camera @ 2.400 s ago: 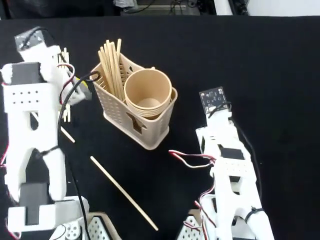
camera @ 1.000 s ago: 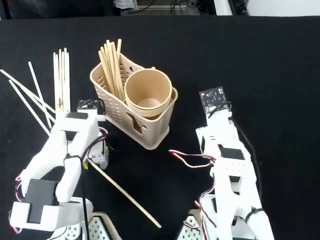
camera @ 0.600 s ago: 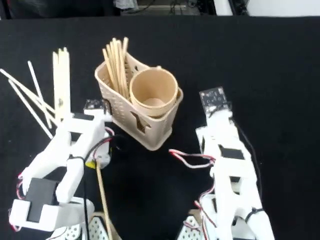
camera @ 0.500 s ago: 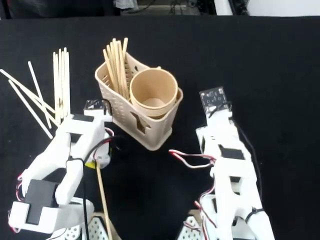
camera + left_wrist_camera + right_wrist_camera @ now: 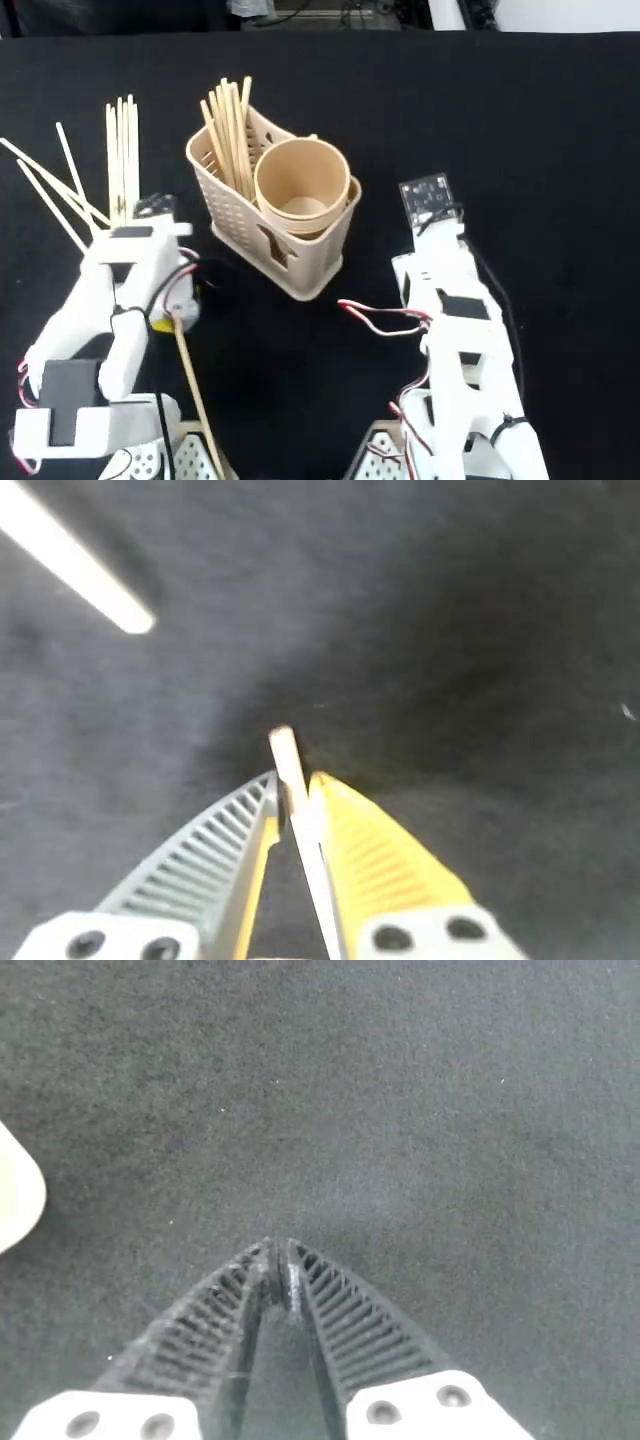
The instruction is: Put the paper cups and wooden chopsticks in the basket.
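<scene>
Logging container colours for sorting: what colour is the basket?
Cream basket, best seen in the high view.

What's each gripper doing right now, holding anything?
Left gripper: shut on a wooden chopstick.
Right gripper: shut, holding nothing.

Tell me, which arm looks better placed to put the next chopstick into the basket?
Left, most likely. The left gripper is shut on a chopstick, with the basket close by. The right gripper is shut with nothing in it, over bare black cloth.
</scene>
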Robot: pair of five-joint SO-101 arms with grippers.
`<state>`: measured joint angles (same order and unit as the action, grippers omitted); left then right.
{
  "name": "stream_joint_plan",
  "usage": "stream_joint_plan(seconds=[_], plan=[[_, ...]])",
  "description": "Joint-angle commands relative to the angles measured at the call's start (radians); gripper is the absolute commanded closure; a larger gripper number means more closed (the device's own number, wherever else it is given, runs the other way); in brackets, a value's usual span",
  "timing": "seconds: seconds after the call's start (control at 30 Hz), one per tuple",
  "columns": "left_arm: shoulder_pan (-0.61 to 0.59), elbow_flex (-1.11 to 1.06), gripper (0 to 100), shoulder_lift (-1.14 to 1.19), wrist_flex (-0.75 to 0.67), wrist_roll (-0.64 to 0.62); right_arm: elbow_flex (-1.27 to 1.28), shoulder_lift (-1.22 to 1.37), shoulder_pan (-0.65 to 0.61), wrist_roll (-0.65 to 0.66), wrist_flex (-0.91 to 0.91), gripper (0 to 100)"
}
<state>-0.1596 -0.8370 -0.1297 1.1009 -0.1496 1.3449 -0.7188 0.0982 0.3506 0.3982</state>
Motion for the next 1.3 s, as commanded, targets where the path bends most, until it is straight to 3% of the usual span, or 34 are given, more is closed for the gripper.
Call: stream_joint_plan(seconds=[0.0,0.17,0.93,1.27], plan=[[-0.093,0.067,97,-0.009,0.021,-0.002,-0.005,-0.018,0.008,0.006,-0.014,98.5],[-0.105,0.102,97,-0.009,0.032,-0.038,-0.005,-0.018,0.008,0.006,-0.014,98.5],[-0.107,0.823,97,-0.011,0.534,-0.075,-0.004,-0.018,0.008,0.006,-0.014,98.5],[-0.203,1.254,97,-0.258,0.500,-0.078,-0.004,-0.018,0.008,0.006,-0.014,98.5]])
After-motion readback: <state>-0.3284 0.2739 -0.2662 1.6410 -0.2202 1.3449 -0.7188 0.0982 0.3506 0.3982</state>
